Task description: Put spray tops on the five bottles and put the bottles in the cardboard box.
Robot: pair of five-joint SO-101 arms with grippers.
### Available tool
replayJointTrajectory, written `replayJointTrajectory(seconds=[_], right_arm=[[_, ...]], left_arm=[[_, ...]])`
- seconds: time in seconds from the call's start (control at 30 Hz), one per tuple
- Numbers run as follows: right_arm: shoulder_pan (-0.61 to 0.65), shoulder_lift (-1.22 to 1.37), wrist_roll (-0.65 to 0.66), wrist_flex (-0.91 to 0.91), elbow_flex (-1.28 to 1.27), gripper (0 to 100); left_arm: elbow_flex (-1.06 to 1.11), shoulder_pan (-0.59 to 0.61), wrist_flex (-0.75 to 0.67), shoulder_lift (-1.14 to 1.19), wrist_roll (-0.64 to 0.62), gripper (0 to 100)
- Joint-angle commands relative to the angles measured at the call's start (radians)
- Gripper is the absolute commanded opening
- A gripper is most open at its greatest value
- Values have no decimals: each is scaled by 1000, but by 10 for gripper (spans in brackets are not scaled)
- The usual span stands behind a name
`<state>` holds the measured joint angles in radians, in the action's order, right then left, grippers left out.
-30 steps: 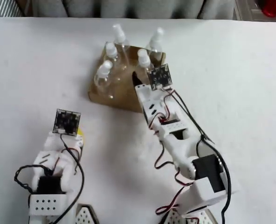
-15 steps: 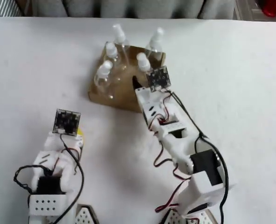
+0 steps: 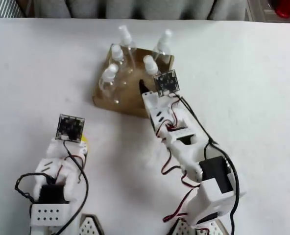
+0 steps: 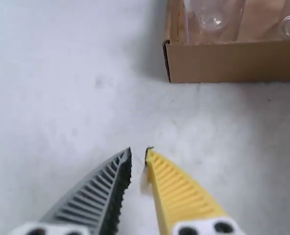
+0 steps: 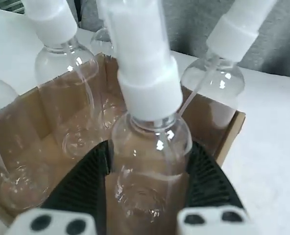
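Nearest the arm bases, the left end effector (image 4: 138, 152) hangs low over the white tabletop (image 4: 61, 98). Its grey and yellow fingers are drawn almost together, with only a thin gap at the tips, and they hold nothing. The brown cardboard box (image 4: 233, 61) sits well ahead of it and off to one side.

Farther out, the right end effector (image 5: 149, 166) reaches over the near wall of the box. Its black fingers (image 5: 86, 178) are closed against both sides of a clear plastic bottle (image 5: 150, 137) that wears a white spray top and stands upright inside the box, at the corner nearest this arm.

Beyond it, four more clear spray-topped bottles (image 3: 116, 53) stand upright in the box, close together.
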<state>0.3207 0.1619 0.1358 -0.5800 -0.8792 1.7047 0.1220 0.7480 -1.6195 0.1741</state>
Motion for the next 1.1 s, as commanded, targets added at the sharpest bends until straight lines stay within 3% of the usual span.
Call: replayJointTrajectory(seconds=[0.0, 0.13, 0.83, 1.07], right_arm=[[-7, -8, 9, -4, 20, 96], [-7, -2, 9, -4, 20, 196], [27, -1, 11, -5, 18, 196], [27, -1, 9, -5, 17, 310]], left_arm=[[-5, 7, -2, -15, 9, 72], [-5, 7, -2, -15, 9, 72], [-5, 8, -3, -15, 8, 72], [-5, 8, -3, -15, 8, 72]])
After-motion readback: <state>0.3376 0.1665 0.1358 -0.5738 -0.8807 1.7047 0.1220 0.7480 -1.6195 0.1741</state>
